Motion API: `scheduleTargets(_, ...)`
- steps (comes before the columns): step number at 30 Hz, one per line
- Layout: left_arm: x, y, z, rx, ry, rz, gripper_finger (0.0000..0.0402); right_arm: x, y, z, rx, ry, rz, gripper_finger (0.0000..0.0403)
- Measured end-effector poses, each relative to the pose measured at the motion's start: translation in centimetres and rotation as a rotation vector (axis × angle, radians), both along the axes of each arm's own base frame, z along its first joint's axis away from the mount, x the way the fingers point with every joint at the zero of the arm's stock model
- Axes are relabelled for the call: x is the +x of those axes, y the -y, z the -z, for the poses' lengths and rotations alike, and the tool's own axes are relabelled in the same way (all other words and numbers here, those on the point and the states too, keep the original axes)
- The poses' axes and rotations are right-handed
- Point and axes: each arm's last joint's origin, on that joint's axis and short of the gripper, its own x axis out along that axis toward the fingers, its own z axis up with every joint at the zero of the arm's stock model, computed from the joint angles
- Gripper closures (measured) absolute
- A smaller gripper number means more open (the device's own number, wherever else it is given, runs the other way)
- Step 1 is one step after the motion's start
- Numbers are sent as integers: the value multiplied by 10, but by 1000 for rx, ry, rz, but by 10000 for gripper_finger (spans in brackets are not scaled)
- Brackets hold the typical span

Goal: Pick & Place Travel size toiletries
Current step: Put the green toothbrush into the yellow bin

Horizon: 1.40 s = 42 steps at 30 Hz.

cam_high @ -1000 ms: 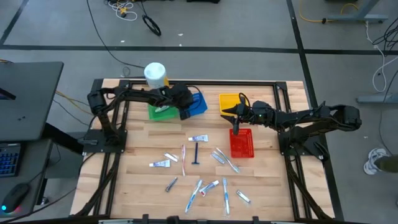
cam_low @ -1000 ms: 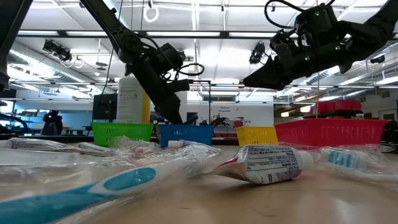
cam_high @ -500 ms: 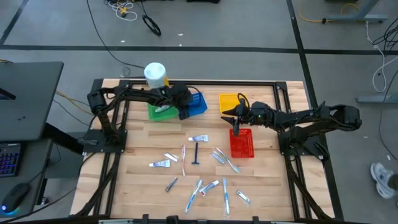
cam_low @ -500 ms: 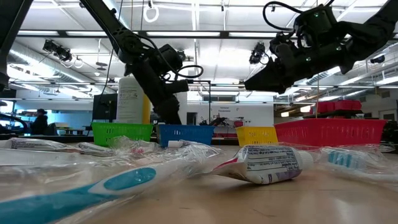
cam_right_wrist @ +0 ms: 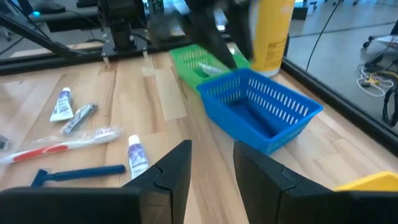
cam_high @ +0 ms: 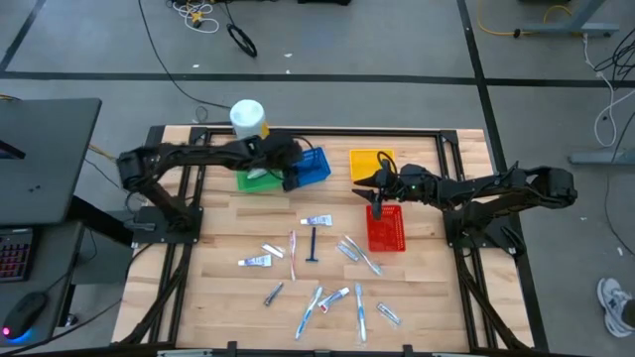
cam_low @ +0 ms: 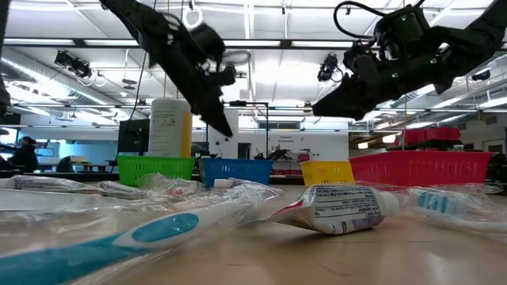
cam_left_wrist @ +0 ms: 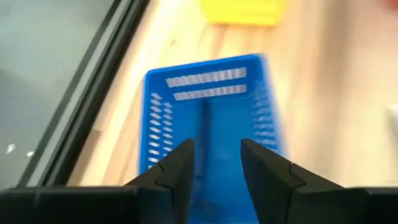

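Travel size toiletries lie loose on the wooden table's near half: small tubes [cam_high: 316,220] [cam_high: 255,261], a dark blue razor [cam_high: 314,243], toothbrushes [cam_high: 293,244] [cam_high: 359,307]. My left gripper [cam_left_wrist: 216,149] hangs open over the blue basket [cam_high: 317,165] at the far middle, with nothing between its fingers. My right gripper [cam_right_wrist: 211,152] stands open and empty in the air at the far end of the red basket [cam_high: 387,230], pointing toward the table's left. Its wrist view shows a tube [cam_right_wrist: 137,155], a razor [cam_right_wrist: 78,173] and a toothbrush [cam_right_wrist: 62,144] flat on the table.
Four mesh baskets stand on the table: green [cam_high: 256,178], blue and yellow [cam_high: 369,162] along the far edge, red nearer, right of the middle. A large white-and-yellow bottle [cam_high: 248,119] stands behind the green basket, which holds wrapped items [cam_right_wrist: 208,65]. A dark frame borders the table.
My left gripper has risen out of the blue basket and now hangs clear above it. Its arm has moved mainly upward. The toiletries on the table lie as before.
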Motion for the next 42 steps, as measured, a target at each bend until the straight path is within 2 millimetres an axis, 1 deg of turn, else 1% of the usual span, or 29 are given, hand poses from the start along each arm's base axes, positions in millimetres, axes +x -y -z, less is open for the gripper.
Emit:
scheduleTargets(3,-8,18,-19,-21,12,21,272,-1,-1,4,35,-37,-34,272)
scheduleTargets(5,-13,30,-28,-34,16,39,274,-1,-3,5,59,-42,-80,272)
scheduleTargets(7,-18,43,-32,-45,25,63,276,-1,-6,5,89,-37,-109,272)
scheduleTargets(9,-24,57,-30,-78,35,106,277,0,-11,5,104,-35,-123,272)
scheduleTargets(12,-35,76,-17,-147,90,200,277,4,-21,1,100,-27,-160,272)
scheduleTargets(15,-48,88,-3,-142,179,210,277,12,-33,-8,83,-25,-191,272)
scheduleTargets(18,-64,91,11,-145,223,147,277,21,-46,-21,72,-87,-179,273)
scheduleTargets(21,-77,91,14,-148,272,103,276,30,-58,-34,106,-179,-133,273)
scheduleTargets(23,-80,92,12,-135,297,94,276,34,-65,-38,168,-245,-115,273)
scheduleTargets(25,-82,92,10,-121,305,91,277,45,-71,-40,247,-273,-102,273)
scheduleTargets(28,-81,91,5,-87,344,112,277,63,-82,-30,315,-360,-126,273)
scheduleTargets(32,-79,91,1,-48,378,139,277,85,-90,-15,314,-549,-121,273)
scheduleTargets(35,-78,91,0,-44,388,155,277,96,-89,-7,338,-748,-102,274)
scheduleTargets(37,-78,91,0,-44,391,159,277,104,-89,-3,367,-839,-84,274)
scheduleTargets(40,-78,91,0,-43,387,163,277,113,-88,7,393,-930,-48,274)
scheduleTargets(42,-78,91,0,-44,386,163,277,114,-86,18,418,-986,-16,274)
